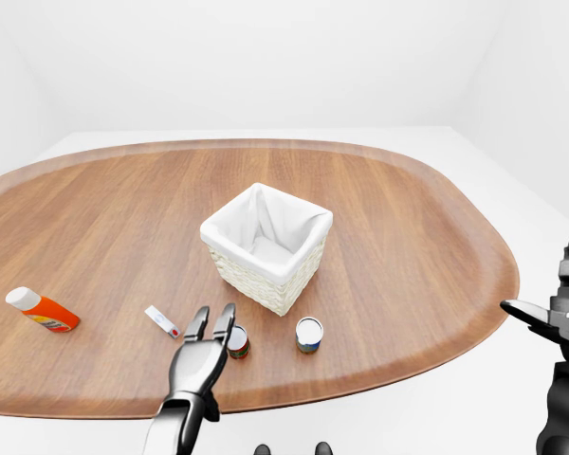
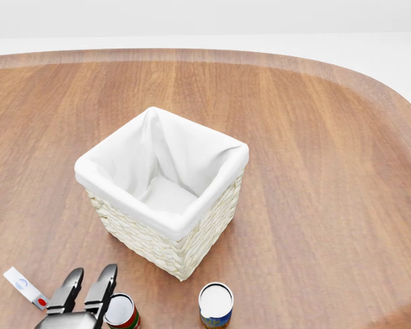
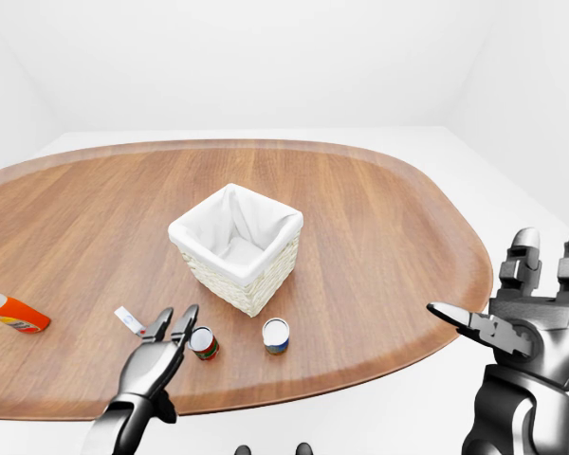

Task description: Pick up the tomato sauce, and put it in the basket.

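Note:
The tomato sauce can [image 1: 238, 341], small with a red and green label, stands upright on the wooden table [image 1: 408, 237] near the bottom edge of the left-eye view. My left hand [image 1: 213, 318] is open, fingers spread, just left of the can and close to it; I cannot tell if they touch. The white-lined wicker basket [image 1: 229, 235] stands just above and to the right of the can; the head view shows it empty [image 2: 96, 179]. My right hand [image 3: 512, 303] is open and empty, off the table's right edge.
A second can with a blue label [image 1: 309, 334] stands right of the tomato can, below the basket. A small white tube [image 1: 161, 321] lies left of my left hand. An orange bottle [image 1: 41, 309] lies at the far left.

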Tool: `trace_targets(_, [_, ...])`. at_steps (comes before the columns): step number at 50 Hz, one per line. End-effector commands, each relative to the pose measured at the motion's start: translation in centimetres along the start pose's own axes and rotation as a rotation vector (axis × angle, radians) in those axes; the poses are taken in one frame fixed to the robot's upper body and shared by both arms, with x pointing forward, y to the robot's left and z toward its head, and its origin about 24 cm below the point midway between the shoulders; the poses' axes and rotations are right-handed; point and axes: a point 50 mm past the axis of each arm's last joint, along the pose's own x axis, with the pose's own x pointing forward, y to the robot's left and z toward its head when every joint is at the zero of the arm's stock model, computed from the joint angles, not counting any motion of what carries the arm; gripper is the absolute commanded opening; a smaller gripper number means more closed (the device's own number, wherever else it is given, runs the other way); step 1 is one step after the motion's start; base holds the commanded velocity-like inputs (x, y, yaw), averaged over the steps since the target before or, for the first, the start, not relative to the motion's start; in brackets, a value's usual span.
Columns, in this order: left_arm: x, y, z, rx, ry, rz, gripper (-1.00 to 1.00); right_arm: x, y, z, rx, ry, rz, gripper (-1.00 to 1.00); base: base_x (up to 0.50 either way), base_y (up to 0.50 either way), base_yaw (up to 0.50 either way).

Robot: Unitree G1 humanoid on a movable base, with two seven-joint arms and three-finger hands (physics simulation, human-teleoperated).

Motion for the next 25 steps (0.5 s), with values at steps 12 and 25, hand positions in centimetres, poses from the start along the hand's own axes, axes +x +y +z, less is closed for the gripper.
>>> trace_targets(12, [1.3, -0.4, 0.7, -0.009, -0.025, 0.039, 1.00, -0.1, -0.1, 0.0, 0.002, 0.003, -0.002, 1.00, 0.00, 0.00, 0.00])
trace_targets(25, [2.0, -0.1, 1.1, -0.031, -0.017, 0.084, 1.00, 0.0, -0.1, -0.1, 0.002, 0.005, -0.002, 1.00, 0.00, 0.00, 0.00])
